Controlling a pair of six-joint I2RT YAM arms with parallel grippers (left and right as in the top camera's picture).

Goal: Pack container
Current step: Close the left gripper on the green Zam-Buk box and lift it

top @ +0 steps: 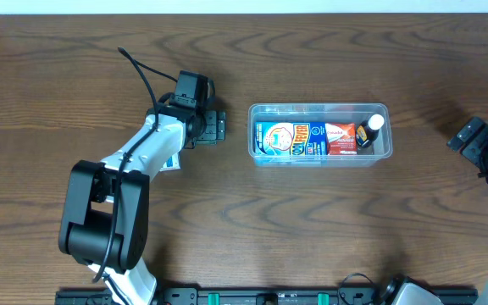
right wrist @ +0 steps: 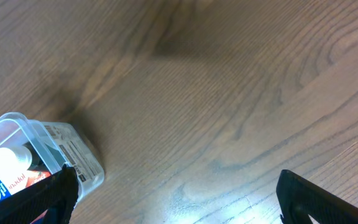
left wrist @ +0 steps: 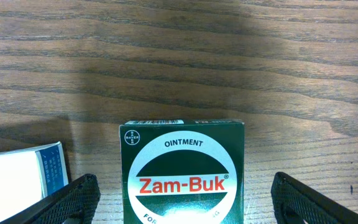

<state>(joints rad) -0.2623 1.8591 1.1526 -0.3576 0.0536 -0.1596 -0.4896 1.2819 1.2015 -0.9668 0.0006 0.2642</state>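
Nearest me, at about 7 o'clock on the bench (top: 329, 237), the left arm (top: 108, 212) stands on its base and stretches away toward 1 o'clock, with a white and blue box (top: 173, 161) lying partly under its forearm. At its end the left fingers (top: 217, 129) are spread wide, one on either side of a green Zam-Buk ointment box (left wrist: 182, 174) that lies flat on the wood. There is a gap on each side, so they grip nothing. At 3 o'clock from them, in the middle of the bench, sits the clear container (top: 320, 106), its long sides running 9 to 3. A blue carton (top: 288, 140) fills its 9 o'clock half, a red packet (top: 341, 137) lies beside that, and a small dark bottle (top: 368, 130) with a white cap sits at the 3 o'clock end. Well off at 3 o'clock from the container, by the bench edge, the right fingers (top: 468, 135) are also wide apart over bare wood and hold nothing. In the right wrist view, a corner of the container shows just beside one of them.
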